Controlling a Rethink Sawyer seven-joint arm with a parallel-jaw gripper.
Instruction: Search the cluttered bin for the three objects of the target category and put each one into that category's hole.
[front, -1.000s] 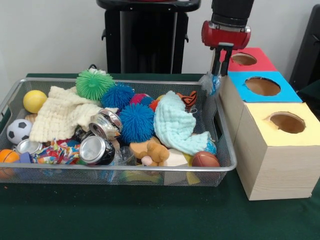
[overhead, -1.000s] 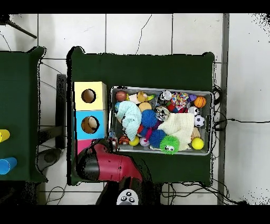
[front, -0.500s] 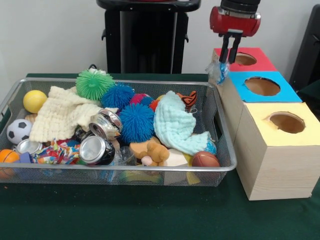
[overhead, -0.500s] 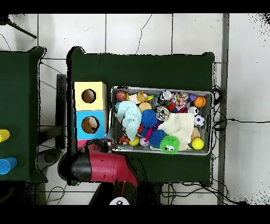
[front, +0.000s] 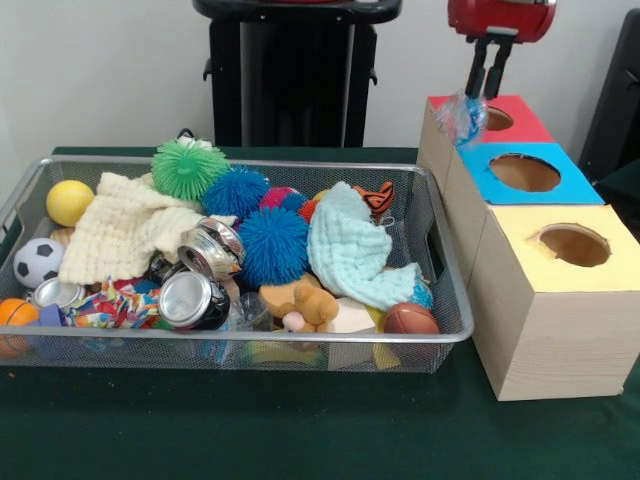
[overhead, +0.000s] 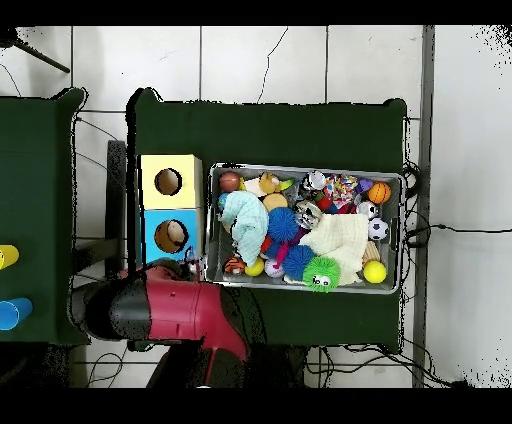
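Delivery step: plastic piece (front: 461, 114) carried toward the red box (front: 505, 122).
Fingers (front: 476, 78) clamp it beside the hole; next, centre over the opening and release.

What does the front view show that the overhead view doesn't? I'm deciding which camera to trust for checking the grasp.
Only the front view shows the gripper shut on a crinkly clear plastic piece beside the red-topped box. Only the overhead view shows the arm covering that box, plus the floor tiles around the table. Both show the wire bin full of clutter and the blue box and yellow box.
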